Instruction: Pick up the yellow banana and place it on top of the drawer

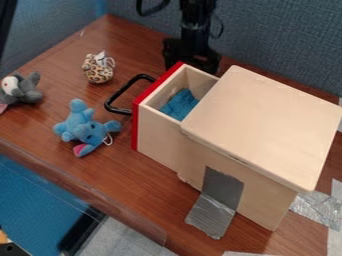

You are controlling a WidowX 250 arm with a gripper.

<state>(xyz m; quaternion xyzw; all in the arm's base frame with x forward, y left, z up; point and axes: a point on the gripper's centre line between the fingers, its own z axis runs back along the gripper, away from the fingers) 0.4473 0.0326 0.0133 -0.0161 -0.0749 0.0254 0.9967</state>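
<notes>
- Drawer of pale wood with a red front (157,132): we find it pulled out from its cabinet toward 10 o'clock, near mid-view.
- Square-edged cabinet of pale wood (267,120): we place it at 3 o'clock on the brown wooden table (53,55), its flat top bare.
- Black two-finger gripper (192,56): we note it at 12 o'clock, beyond the drawer. We cannot tell whether it is open or closed, or gripping anything.
- Black angular handle (119,93): attached to the drawer's red front, on its 10 o'clock side.
- Blue cloth-like item (179,104): we record it inside the drawer.
- Blue plush toy with a pink patch (83,128): at 9 o'clock.
- Grey plush toy (27,90): between 9 and 10 o'clock.
- Leopard-spotted plush toy (98,70): between 10 and 11 o'clock.
- Silver-grey tape (212,215): at 5 o'clock, running from the cabinet's side onto the table.
</notes>
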